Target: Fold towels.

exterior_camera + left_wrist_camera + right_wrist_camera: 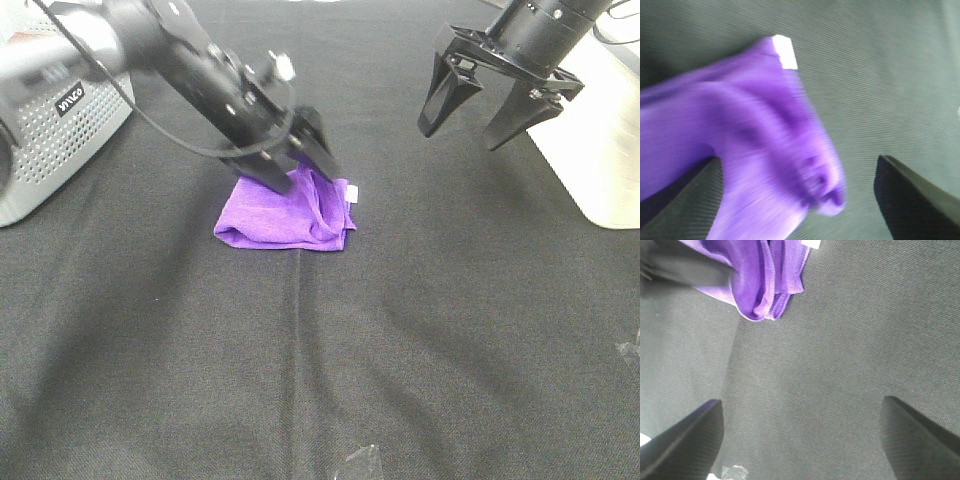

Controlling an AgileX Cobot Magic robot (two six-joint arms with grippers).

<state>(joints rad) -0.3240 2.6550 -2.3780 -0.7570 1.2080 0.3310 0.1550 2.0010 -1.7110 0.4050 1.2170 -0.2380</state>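
Note:
A purple towel (285,215) lies folded in a small bundle on the black tablecloth, its white tag (352,192) at the right corner. My left gripper (295,165) is open and low over the towel's far edge. In the left wrist view the blurred towel (755,145) lies between the spread fingers (915,195), with the tag (785,52) showing. My right gripper (462,135) is open and empty, up in the air to the right of the towel. The right wrist view shows the towel (757,275) far from its open gripper (800,450).
A grey perforated basket (60,120) stands at the left edge. A white box (600,140) stands at the right edge. Small bits of clear plastic lie at the front (360,462) and at the right edge (630,350). The black cloth (400,330) has faint creases.

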